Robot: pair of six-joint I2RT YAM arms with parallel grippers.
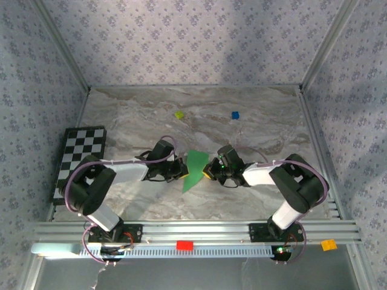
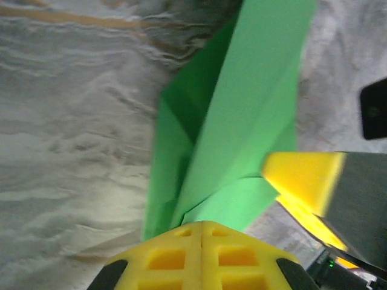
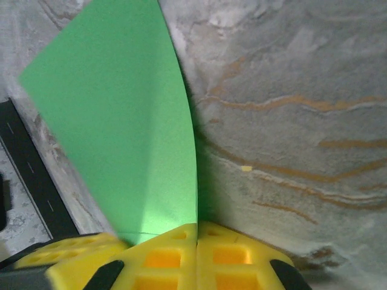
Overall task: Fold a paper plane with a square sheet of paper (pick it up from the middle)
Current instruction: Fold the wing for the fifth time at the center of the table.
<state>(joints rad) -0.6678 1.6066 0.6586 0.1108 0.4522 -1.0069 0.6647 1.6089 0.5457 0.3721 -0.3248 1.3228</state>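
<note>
Centre of grey-marbled bench (image 1: 254, 121): folded, pointed sheet of bright green paper (image 1: 195, 170). Left fingers (image 2: 169, 257) pinched closed on its left edge; right fingers (image 3: 230, 254) clamped closed on the opposite edge.

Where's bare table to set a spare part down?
Free: far-right corner between blue block and right rail; near strip between green paper and front rail. Crowded: centre, left fingers and right fingers shut on the paper; checkerboard fills left edge.
</note>
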